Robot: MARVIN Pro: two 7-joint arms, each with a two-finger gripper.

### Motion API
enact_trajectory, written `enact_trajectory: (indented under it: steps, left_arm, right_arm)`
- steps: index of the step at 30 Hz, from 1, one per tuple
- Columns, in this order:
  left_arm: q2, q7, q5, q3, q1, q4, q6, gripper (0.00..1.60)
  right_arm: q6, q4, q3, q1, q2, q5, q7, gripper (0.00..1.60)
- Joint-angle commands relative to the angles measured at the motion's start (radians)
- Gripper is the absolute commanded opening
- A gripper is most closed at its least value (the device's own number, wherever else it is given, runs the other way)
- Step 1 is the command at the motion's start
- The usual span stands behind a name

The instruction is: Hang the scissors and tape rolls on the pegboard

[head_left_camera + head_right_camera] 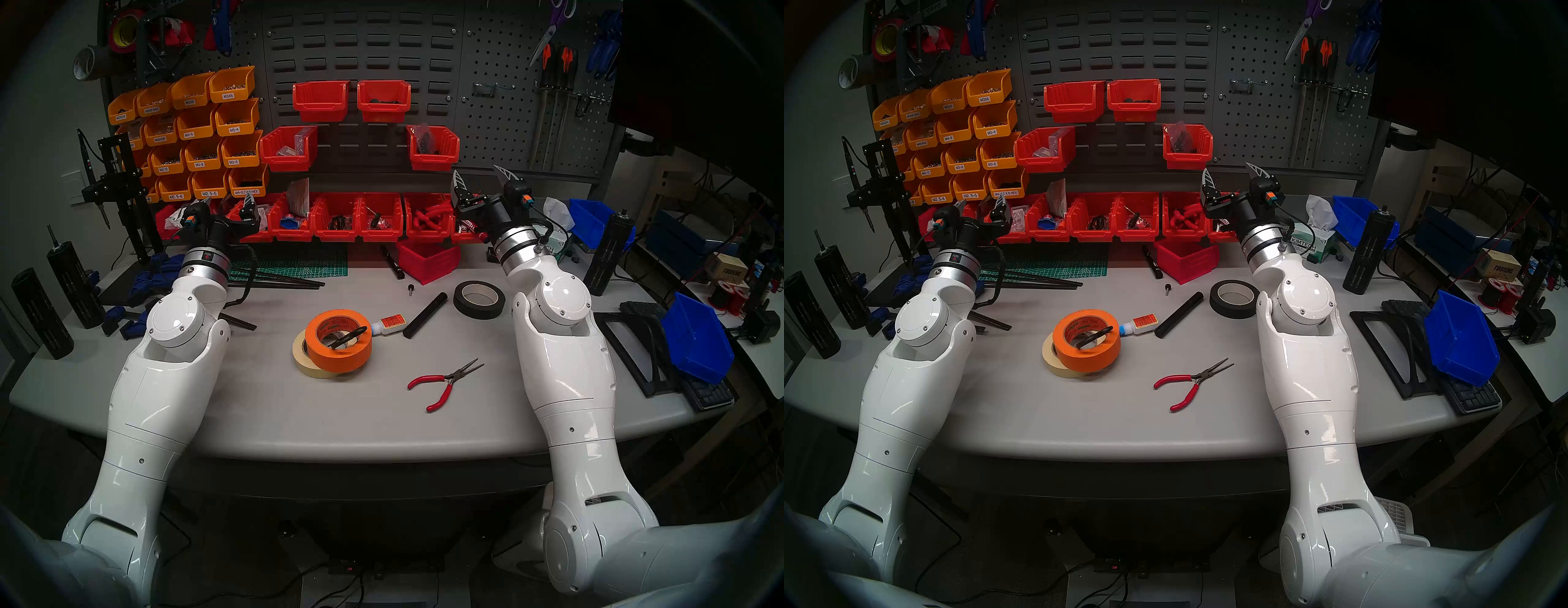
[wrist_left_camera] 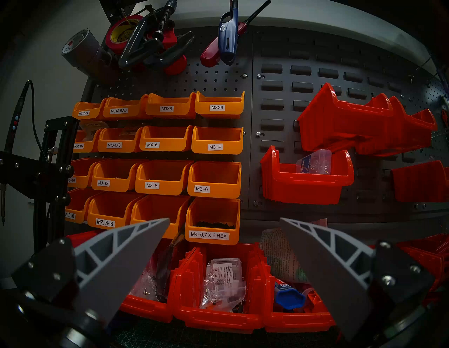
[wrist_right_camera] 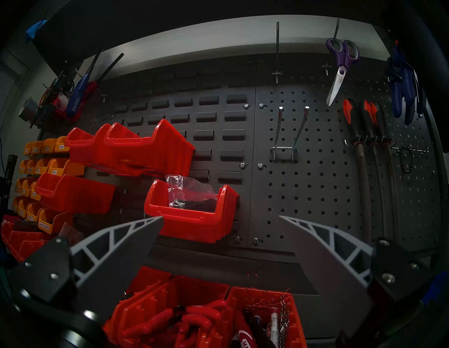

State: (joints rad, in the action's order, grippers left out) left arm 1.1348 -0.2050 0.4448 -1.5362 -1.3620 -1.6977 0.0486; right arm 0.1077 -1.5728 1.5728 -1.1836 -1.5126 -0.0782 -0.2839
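The wide orange tape roll (image 1: pixel 338 344) lies flat at the table's middle, resting partly on the cream tape roll (image 1: pixel 302 361). The small black-handled scissors (image 1: pixel 348 336) lie across the orange roll's hole, with the blades mostly hidden. The perforated pegboard (image 1: pixel 500 123) is at the back right and carries a bare double-prong metal hook (image 3: pixel 289 136). My left gripper (image 1: pixel 227 208) is open and empty, raised before the back-left bins. My right gripper (image 1: pixel 483 178) is open and empty, raised towards the pegboard (image 3: pixel 306 184). Both are far from the rolls.
A black tape roll (image 1: pixel 479 299), a black cylinder (image 1: pixel 425 315), a glue bottle (image 1: pixel 388 325) and red pliers (image 1: pixel 445 380) lie near the rolls. A loose red bin (image 1: pixel 428 259) stands behind them. Purple scissors (image 3: pixel 340 65) and screwdrivers (image 3: pixel 364 121) hang right of the hook.
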Motion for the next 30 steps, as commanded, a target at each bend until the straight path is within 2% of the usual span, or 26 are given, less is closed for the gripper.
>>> enact_trajectory:
  steps: [1, 11, 13, 14, 16, 18, 20, 21, 23, 25, 30]
  left_arm:
    - [-0.002, 0.0, -0.001, -0.007, 0.029, -0.027, 0.01, 1.6]
    - [-0.002, 0.0, -0.001, -0.007, 0.029, -0.026, 0.01, 1.6]
    - [-0.003, 0.0, -0.001, -0.007, 0.029, -0.026, 0.01, 1.6]
    - [-0.003, 0.0, -0.001, -0.007, 0.029, -0.026, 0.01, 1.6]
    - [-0.003, 0.0, -0.001, -0.007, 0.029, -0.026, 0.01, 1.6]
    - [-0.003, 0.0, -0.001, -0.007, 0.029, -0.026, 0.01, 1.6]
    - [-0.003, 0.0, -0.001, -0.007, 0.029, -0.026, 0.01, 1.6]
    - [-0.003, 0.0, -0.001, -0.007, 0.029, -0.026, 0.01, 1.6]
    - [-0.003, 0.0, -0.001, -0.007, 0.029, -0.026, 0.01, 1.6]
    - [-0.003, 0.0, -0.001, -0.007, 0.029, -0.026, 0.01, 1.6]
    - [-0.003, 0.0, -0.001, -0.007, 0.029, -0.027, 0.01, 1.6]
  right_arm:
    - [0.004, -0.031, -0.002, 0.027, 0.002, 0.002, -0.003, 1.6]
    - [-0.111, -0.096, -0.016, 0.017, -0.002, -0.08, -0.098, 1.6]
    - [-0.183, -0.128, -0.03, 0.008, 0.0, -0.1, -0.13, 1.6]
    - [-0.183, -0.128, -0.03, 0.008, 0.0, -0.1, -0.13, 1.6]
    - [-0.249, -0.163, -0.044, -0.006, 0.003, -0.111, -0.153, 1.6]
    - [-0.264, -0.167, -0.049, -0.006, 0.003, -0.118, -0.162, 1.6]
    - [-0.323, -0.201, -0.059, -0.019, 0.003, -0.132, -0.183, 1.6]
    - [-0.351, -0.224, -0.062, -0.029, 0.003, -0.134, -0.185, 1.6]
    - [-0.358, -0.22, -0.066, -0.026, 0.001, -0.142, -0.194, 1.6]
    - [-0.413, -0.265, -0.073, -0.05, -0.004, -0.148, -0.194, 1.6]
    - [-0.459, -0.299, -0.078, -0.079, -0.02, -0.162, -0.186, 1.6]
